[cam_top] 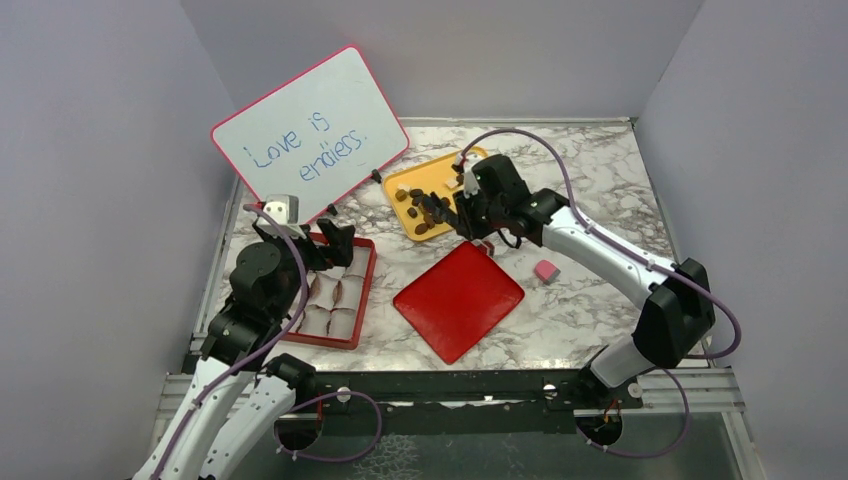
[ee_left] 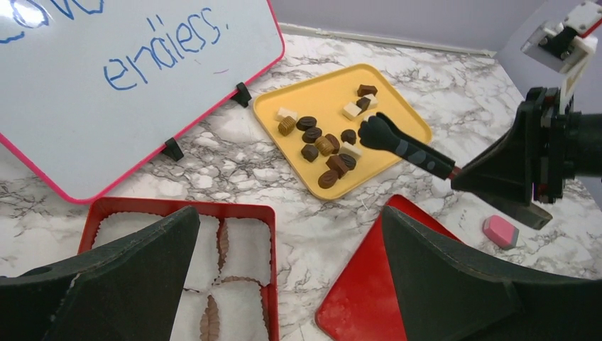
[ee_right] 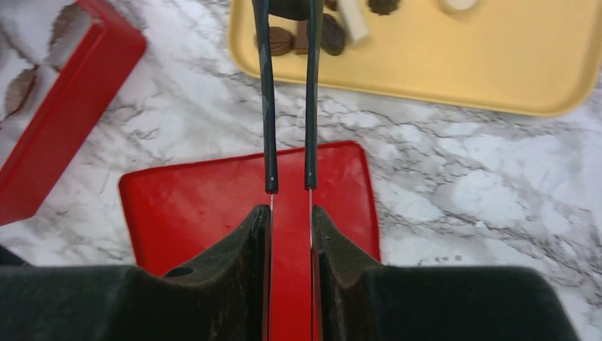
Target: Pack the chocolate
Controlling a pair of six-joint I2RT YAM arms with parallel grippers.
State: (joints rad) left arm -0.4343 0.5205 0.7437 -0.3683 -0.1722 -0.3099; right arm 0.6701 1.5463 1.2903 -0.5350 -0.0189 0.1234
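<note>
Marble table (cam_top: 590, 190): a whiteboard (cam_top: 310, 135) stands at the far left. A red lid (cam_top: 460, 300) lies flat at centre, with a red box (ee_left: 177, 207) lined with white paper cups (ee_left: 245, 249) at near left.

Yellow tray (ee_left: 334, 89): beyond the lid, and well apart from the box. All visible chocolate (ee_left: 323, 145) lies loose on it, clustered on the side toward the box. No piece is confirmed in the cups.

Right gripper (ee_right: 291, 220): clamped on black tongs (ee_left: 408, 149), squeezing the arms nearly parallel. The tongs' long axis runs straight from the jaws, over the lid's far corner, to the tray. Their tips are in the air above the chocolate. Whether they pinch a piece cannot be determined.

Left gripper (ee_left: 287, 234): spread fully and holding nothing, it hangs above the box.

Finding: the right arm is the nearer one. The chocolate lies directly ahead along the tongs, and the box lies to the robot's left.

Pink cube (ee_left: 500, 231): on the marble beside the lid, not involved.
</note>
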